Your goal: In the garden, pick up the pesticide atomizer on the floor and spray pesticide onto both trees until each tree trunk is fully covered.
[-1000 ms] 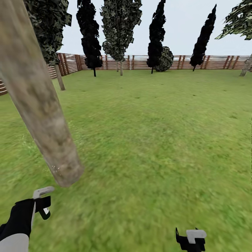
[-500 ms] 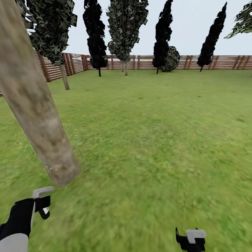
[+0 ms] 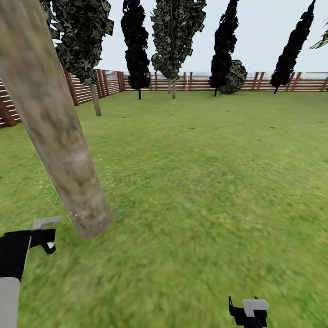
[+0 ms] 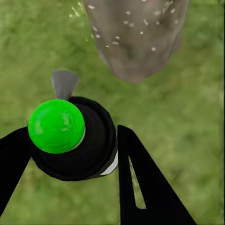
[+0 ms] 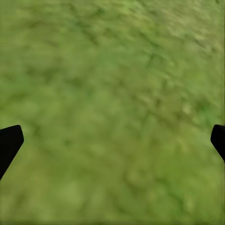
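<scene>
We observed the tree trunk (image 3: 59, 132) as the reference landmark: a mottled grey-beige column rising at a slant from the grass floor (image 3: 205, 191) near the head view's left edge. Our left pincer (image 3: 43, 237) sat just beside the trunk's base, on the near side, and was clamped on the pesticide atomizer (image 4: 75, 136), a black cylindrical body with a bright green round cap and a grey nozzle pointing toward the trunk. In the left wrist view the two black fingers (image 4: 140, 183) flanked the atomizer body on either side, and the trunk's lower end lay just beyond the nozzle. Fine white specks of pesticide (image 4: 126, 21) dotted the trunk's surface there, with a few more over the grass beside it. Our right pincer (image 3: 248, 312) was well apart from the trunk, low over bare grass; its two dark fingertips (image 5: 9, 143) stood wide apart at opposite edges of the right wrist view with nothing but grass between them. Far beyond the trunk, a brown slatted wooden fence (image 3: 200, 82) bounded the lawn, with dark narrow conifers (image 3: 225, 45) and leafy trees (image 3: 175, 41) standing in front of it.
</scene>
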### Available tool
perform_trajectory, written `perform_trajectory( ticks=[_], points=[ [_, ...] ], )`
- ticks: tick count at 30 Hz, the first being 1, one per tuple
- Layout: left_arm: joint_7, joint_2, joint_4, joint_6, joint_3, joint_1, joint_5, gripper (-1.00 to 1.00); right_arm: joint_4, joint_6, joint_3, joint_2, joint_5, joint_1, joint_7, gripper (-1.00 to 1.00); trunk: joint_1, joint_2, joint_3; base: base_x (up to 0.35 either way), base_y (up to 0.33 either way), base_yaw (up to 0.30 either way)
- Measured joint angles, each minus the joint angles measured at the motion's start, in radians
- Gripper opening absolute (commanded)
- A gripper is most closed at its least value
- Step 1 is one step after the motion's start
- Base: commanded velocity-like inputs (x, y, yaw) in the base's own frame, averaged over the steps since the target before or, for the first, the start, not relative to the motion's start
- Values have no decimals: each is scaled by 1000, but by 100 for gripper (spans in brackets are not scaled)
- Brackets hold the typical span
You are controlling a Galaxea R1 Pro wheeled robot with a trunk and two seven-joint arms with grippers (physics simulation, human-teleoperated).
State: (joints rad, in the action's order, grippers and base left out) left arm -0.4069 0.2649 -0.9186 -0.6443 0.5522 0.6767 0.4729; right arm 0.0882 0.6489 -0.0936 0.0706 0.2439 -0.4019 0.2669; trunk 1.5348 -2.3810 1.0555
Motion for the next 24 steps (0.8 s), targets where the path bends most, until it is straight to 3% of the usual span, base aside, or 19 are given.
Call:
perform_trajectory(
  ticks=[2,4,6,9,11,14,16,18,20,24],
  points=[
    [-18,-13,-1,-3,-35,2,-5,-100,0,0,0,0,0,0,0,100,0,0,0,0,0,0],
    [-20,-37,-5,-29,-102,2,-7,-100,-1,0,0,0,0,0,0,100,0,0,0,0,0,0],
    [-21,-38,-30,-70,-125,6,4,-100,-1,0,0,0,0,0,0,100,0,0,0,0,0,0],
    [-20,-15,-39,-79,-122,25,10,-100,-1,0,0,0,0,0,0,100,0,0,0,0,0,0],
    [-21,23,-41,-81,-120,39,8,-100,-1,0,0,0,0,0,0,100,0,0,0,0,0,0],
    [-21,16,-72,-85,-127,38,-2,-100,-1,0,0,0,0,0,0,100,0,0,0,0,0,0],
    [-21,-27,-99,-109,-146,40,-5,-100,-1,0,0,0,0,0,0,100,0,0,0,0,0,0],
    [-21,-39,-142,-173,-162,41,2,-100,-1,0,0,0,0,0,0,100,0,0,0,0,0,0],
    [-22,-27,-175,-215,-166,56,6,-100,-1,0,0,0,0,0,0,100,0,0,0,0,0,0],
    [-36,12,-185,-228,-166,76,0,-100,-1,0,0,0,0,0,0,100,0,0,0,0,0,0]
  ],
)
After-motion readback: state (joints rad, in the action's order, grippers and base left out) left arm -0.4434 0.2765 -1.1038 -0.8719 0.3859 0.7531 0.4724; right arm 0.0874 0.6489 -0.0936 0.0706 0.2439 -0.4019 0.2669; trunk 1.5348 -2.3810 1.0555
